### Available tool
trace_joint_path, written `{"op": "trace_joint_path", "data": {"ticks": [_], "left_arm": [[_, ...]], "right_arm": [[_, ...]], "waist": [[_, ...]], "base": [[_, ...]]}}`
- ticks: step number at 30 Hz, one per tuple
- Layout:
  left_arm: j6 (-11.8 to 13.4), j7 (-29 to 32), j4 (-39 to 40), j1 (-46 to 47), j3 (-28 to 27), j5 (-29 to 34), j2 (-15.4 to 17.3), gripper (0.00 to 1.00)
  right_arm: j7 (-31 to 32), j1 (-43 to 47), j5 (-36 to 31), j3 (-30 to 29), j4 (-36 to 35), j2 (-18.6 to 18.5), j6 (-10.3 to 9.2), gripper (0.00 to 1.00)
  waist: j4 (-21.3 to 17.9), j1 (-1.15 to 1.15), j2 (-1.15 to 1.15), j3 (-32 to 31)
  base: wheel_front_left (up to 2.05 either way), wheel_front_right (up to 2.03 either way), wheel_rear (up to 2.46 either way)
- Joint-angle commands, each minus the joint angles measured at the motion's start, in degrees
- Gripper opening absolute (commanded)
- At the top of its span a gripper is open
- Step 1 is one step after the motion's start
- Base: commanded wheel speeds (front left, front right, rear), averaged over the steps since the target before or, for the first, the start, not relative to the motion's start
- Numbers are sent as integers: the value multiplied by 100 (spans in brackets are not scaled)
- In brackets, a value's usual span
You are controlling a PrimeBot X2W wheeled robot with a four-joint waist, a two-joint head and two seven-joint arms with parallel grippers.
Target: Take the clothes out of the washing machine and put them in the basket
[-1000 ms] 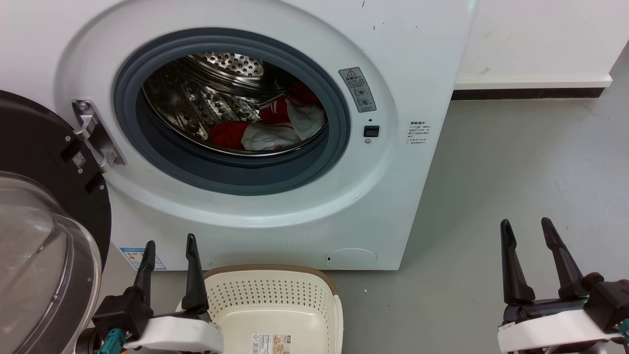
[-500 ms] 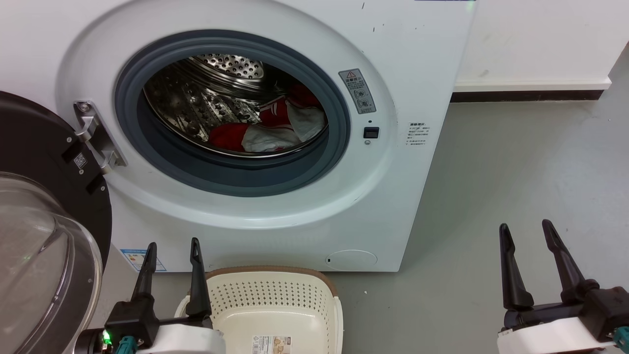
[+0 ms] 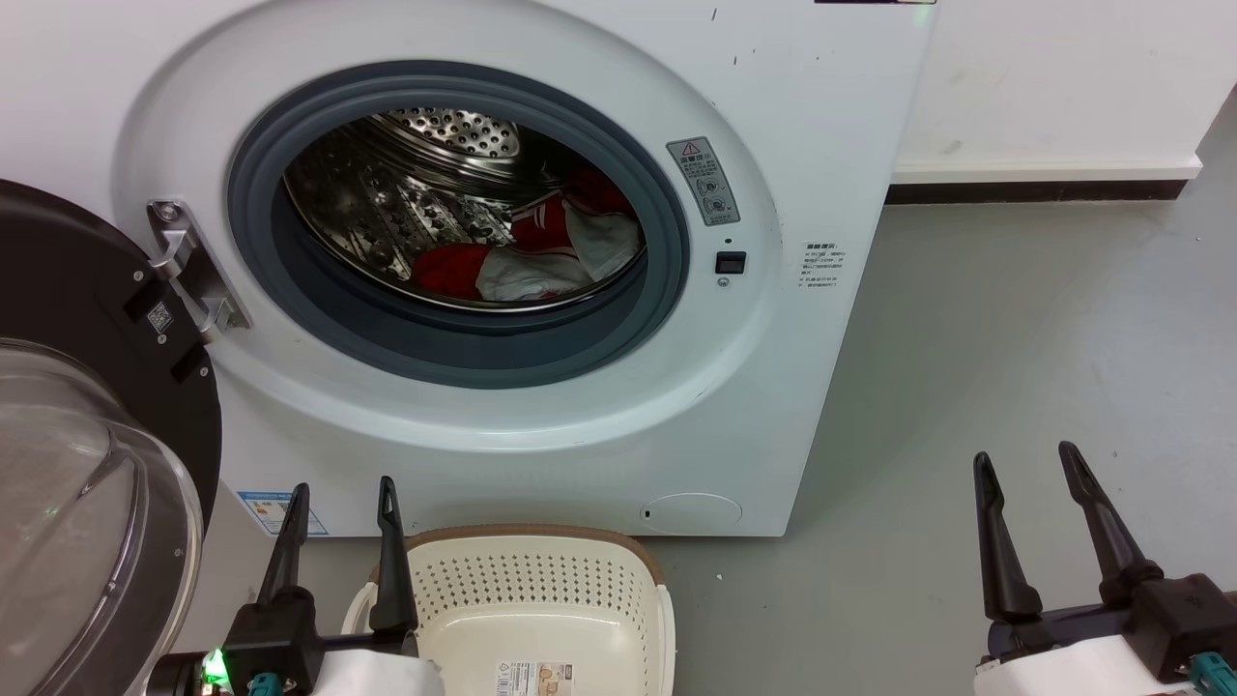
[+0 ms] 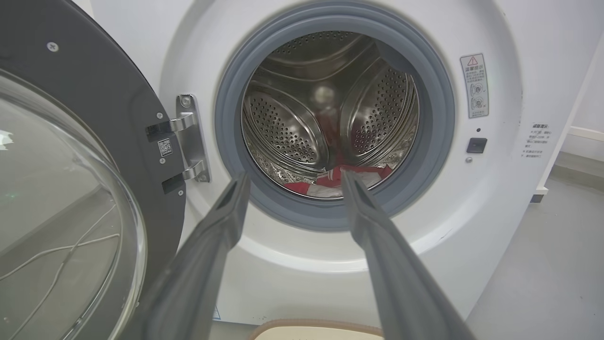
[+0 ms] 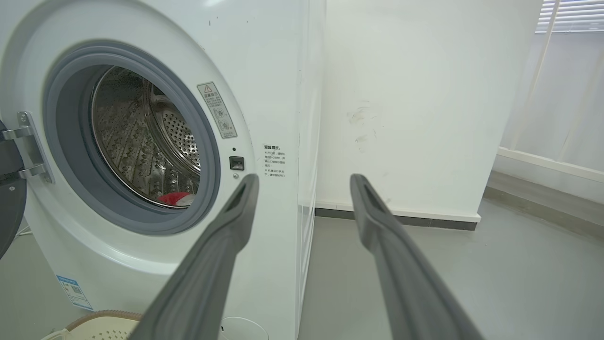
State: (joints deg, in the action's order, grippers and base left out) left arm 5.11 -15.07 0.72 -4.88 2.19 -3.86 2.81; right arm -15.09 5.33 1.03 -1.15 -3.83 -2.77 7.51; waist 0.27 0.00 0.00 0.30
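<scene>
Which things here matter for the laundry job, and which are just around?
Job: red-and-white clothes in the drum; washing machine, door open; cream basket; left gripper and right gripper, both open.
Just around: warning sticker; grey floor; white wall; dark skirting board.

**Room Surroundings**

Smooth grey floor (image 3: 1015,319), faintly scuffed. White wall (image 5: 415,94) behind, marked with light smudges, edged below by a white-topped dark skirting (image 3: 1034,184). At far right, pale curtain (image 5: 557,94) under a slatted blind (image 5: 568,14), brightly backlit.
</scene>
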Motion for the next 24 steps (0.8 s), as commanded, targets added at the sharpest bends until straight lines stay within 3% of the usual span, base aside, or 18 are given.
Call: {"op": "trace_joint_path", "data": {"ticks": [1, 20, 24], "left_arm": [[3, -16, -19, -62, -3, -9, 13, 100], [36, -16, -143, -21, -42, -153, 14, 100], [-81, -16, -199, 83, -75, -252, 12, 100]], "right_arm": [[-12, 73, 38, -1, 23, -17, -4, 100], [-12, 38, 114, 22, 56, -16, -4, 100], [-12, -27, 116, 33, 54, -16, -4, 100]], "waist": [[4, 0, 0, -3], [-28, 0, 0, 39], [-64, 0, 0, 94]], "base": [[0, 0, 0], [0, 0, 0], [0, 0, 0]]}}
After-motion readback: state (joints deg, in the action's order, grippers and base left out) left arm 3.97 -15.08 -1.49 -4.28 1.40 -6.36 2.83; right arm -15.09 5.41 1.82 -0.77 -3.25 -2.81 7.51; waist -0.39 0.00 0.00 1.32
